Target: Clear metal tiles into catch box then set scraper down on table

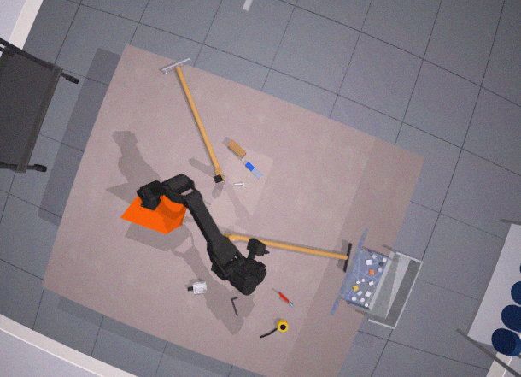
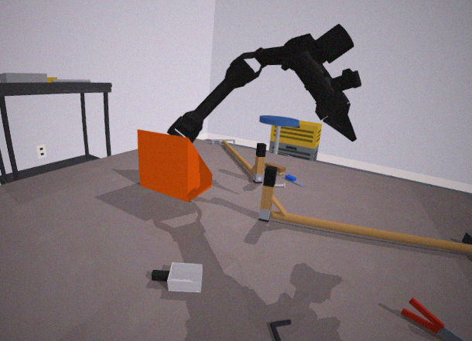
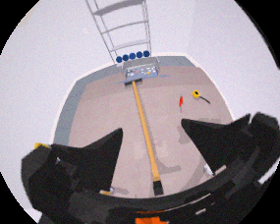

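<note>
The long scraper (image 1: 299, 250) (image 2: 348, 230) (image 3: 141, 111) lies on the table, its dark blade (image 1: 348, 259) at the near edge of the steel bench plate (image 1: 351, 280). Its upright grip (image 2: 268, 197), black on top, stands at the arm's end of the handle. Several small white, orange, yellow and dark tiles (image 1: 368, 262) lie scattered on the plate. The clear catch box (image 1: 400, 299) adjoins the plate's far side. My gripper (image 2: 354, 138) (image 3: 153, 127) is open and empty, high above the table. In the wrist view the scraper's handle runs between its fingers, far below them.
A second long-handled tool (image 1: 196, 118) (image 2: 237, 157) with a metal head lies at the upper left. An orange block (image 1: 166, 225) (image 2: 164, 161) stands by the arm's base. A clear scoop (image 1: 199, 288) (image 2: 186, 277), hex key (image 1: 234, 307), red pliers (image 1: 283, 297) and yellow tape roll (image 1: 278, 326) lie below the scraper.
</note>
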Available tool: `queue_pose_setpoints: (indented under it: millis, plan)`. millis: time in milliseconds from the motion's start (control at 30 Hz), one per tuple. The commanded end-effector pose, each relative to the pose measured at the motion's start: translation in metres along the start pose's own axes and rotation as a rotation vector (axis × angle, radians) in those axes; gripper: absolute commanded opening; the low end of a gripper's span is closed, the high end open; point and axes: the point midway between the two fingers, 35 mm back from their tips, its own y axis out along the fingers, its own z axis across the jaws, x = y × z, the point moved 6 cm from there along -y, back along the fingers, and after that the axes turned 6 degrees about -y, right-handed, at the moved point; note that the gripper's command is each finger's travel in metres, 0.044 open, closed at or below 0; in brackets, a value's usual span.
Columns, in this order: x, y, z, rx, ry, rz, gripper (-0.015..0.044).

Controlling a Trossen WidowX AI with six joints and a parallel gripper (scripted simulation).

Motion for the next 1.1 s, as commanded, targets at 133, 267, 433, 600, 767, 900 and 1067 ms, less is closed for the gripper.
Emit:
queue_pose_setpoints:
  millis: [133, 267, 433, 600, 767, 900, 1067]
  plan:
    - [-0.005, 0.035, 0.0, 0.009, -0.014, 0.078, 0.044]
    - [-0.007, 0.053, 0.003, 0.015, -0.024, 0.118, 0.044]
    - [-0.012, 0.075, 0.007, 0.023, -0.038, 0.168, 0.044]
    - [-0.018, 0.097, 0.011, 0.03, -0.053, 0.218, 0.044]
    - [-0.025, 0.118, 0.016, 0.037, -0.069, 0.269, 0.044]
    - [-0.032, 0.135, 0.021, 0.043, -0.083, 0.311, 0.044]
    - [-0.042, 0.156, 0.027, 0.05, -0.101, 0.363, 0.044]
